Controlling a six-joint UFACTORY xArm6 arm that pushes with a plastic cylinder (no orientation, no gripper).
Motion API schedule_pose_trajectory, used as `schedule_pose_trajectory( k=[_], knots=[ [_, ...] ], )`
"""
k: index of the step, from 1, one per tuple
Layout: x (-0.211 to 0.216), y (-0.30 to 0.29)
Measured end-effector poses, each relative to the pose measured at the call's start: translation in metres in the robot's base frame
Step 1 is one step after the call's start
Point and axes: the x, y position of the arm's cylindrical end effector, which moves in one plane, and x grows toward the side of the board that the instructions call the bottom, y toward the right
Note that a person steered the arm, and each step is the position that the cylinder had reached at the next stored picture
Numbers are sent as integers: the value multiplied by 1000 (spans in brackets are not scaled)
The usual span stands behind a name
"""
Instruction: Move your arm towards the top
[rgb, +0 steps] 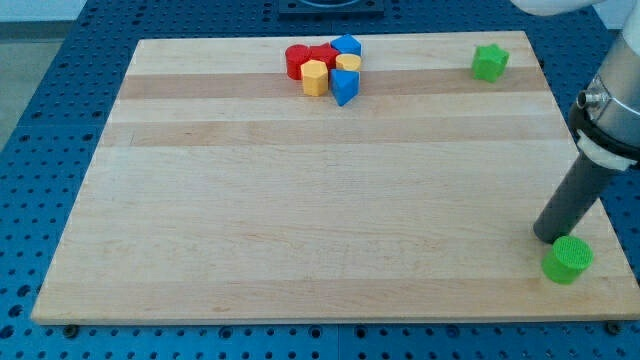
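My tip (547, 238) rests on the desk (300, 230) near the view's bottom right corner, touching or just beside the green cylinder (568, 259), which sits slightly below and to its right. There is no hand here, only the rod, so nothing is gripped. Straight up the right edge stands a green star (490, 62). The red (305, 58), yellow (316, 77) and blue (345, 86) blocks cluster at top centre, well apart, so heading towards the top looks unobstructed.

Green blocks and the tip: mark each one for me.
green star block (490, 62), camera view, top face.
green round block (568, 259), camera view, top face.
my tip (547, 238), camera view, rod's lower end, just up-left of the round block.
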Motion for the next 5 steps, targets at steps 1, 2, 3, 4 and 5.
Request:
schedule_pose_trajectory(
  k=[1, 2, 3, 4, 5],
  knots=[
    [-2, 0],
    [-2, 0],
    [-4, 0],
    [-5, 0],
    [-16, 0]
  ],
)
